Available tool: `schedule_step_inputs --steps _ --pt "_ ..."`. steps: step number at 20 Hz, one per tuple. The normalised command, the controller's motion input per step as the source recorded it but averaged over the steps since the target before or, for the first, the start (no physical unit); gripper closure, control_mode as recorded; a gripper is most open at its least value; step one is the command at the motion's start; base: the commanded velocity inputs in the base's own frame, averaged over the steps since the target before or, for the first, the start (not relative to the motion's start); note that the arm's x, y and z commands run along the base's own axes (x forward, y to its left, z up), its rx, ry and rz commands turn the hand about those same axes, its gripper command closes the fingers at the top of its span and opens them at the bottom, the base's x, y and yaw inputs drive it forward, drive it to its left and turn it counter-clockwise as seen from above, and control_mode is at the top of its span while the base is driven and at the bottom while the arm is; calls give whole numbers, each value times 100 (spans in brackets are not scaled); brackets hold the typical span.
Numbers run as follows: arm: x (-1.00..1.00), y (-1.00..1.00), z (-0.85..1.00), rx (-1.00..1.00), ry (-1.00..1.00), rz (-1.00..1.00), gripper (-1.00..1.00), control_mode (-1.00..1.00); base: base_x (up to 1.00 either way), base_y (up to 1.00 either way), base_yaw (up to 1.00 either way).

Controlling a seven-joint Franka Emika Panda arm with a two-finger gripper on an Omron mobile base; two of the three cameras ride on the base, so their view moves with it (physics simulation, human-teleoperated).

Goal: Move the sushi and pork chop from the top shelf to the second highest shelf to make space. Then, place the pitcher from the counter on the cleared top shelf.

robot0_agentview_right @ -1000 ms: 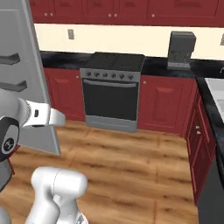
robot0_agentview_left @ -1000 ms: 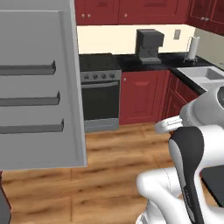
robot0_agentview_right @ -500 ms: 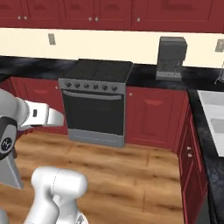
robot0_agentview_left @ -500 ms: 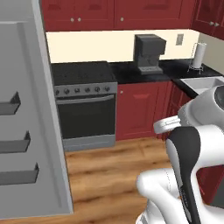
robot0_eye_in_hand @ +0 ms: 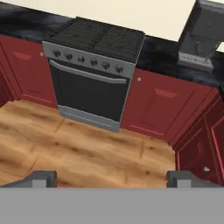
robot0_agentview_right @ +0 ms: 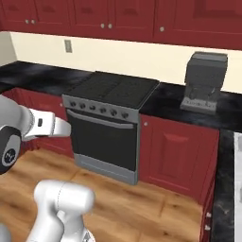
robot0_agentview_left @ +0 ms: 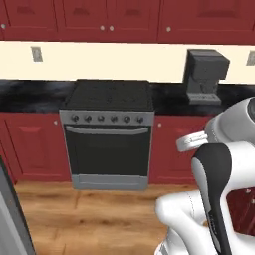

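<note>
My gripper (robot0_eye_in_hand: 112, 178) is open in the hand view, its two dark fingertips (robot0_eye_in_hand: 43, 176) far apart with nothing between them, hanging above the wooden floor (robot0_eye_in_hand: 78, 144). The black speckled counter (robot0_agentview_left: 30, 93) with dark red cabinet fronts runs along the back wall, and it also appears in the right base view (robot0_agentview_right: 33, 74) and the hand view (robot0_eye_in_hand: 164, 51). The sushi, the pork chop, the top shelf, the second highest shelf and the pitcher are out of view.
A black-and-steel stove (robot0_agentview_left: 109, 134) (robot0_agentview_right: 111, 124) (robot0_eye_in_hand: 94, 65) stands in the middle of the counter run. To its right a dark coffee machine (robot0_agentview_left: 204, 74) (robot0_agentview_right: 204, 80) sits on the counter. A grey fridge door edge (robot0_agentview_left: 10, 219) shows at lower left.
The whole picture has swung to the right as the base turned. The grey fridge door with its racks has slid off to the left and the stove is now central. The gripper stays open.
</note>
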Motion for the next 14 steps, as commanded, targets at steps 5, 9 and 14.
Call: schedule_step_inputs --steps 5,9,14 --pt "0 0 0 0 0 0 -100 100 98 -5 54" --pt "0 0 0 0 0 0 -100 100 99 -4 53" --pt "0 0 0 0 0 0 -100 100 91 -2 53"
